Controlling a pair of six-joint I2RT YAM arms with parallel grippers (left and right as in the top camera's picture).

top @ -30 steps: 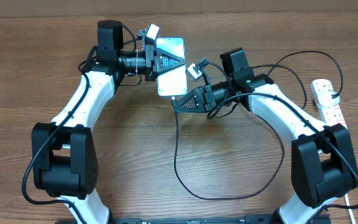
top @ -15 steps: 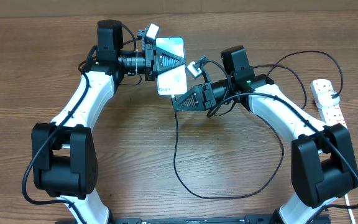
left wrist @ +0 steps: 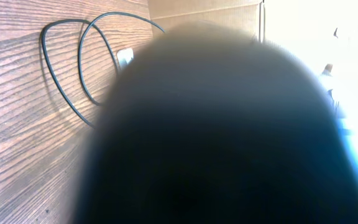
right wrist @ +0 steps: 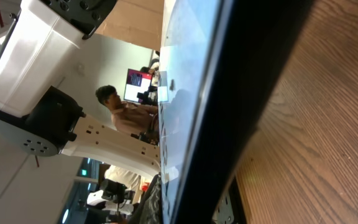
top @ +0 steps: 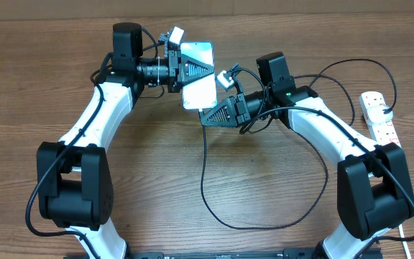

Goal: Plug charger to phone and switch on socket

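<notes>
Slim rectangular phone [top: 198,93] w/ lit pale-blue screen is held in the air above the far centre of the brown wood-grain table [top: 34,72], gripped side-on by the left gripper [top: 205,70]. One black triangular finger lies across mid-screen, jaws clamped on the phone body.

Right wrist cam: the phone's dark edge runs diagonally, right up against the lens, glass reflecting, wood grain beside it.

Long thin black charger cable [top: 203,180]: one end goes into the tip of the right gripper [top: 205,117], just beside the phone's near short edge. Jaws are pressed together on that cable end; connector tip hidden by the fingers. From there the cable drops toward the near edge, loops btwn the two arms, then swings up past the right arm to the white elongated power strip [top: 381,122] at the table's right edge, well apart from the phone. Switch pos. too small to tell.

Left wrist cam: mostly dark blur close to the lens; upper left shows wood and black cable loops.
</notes>
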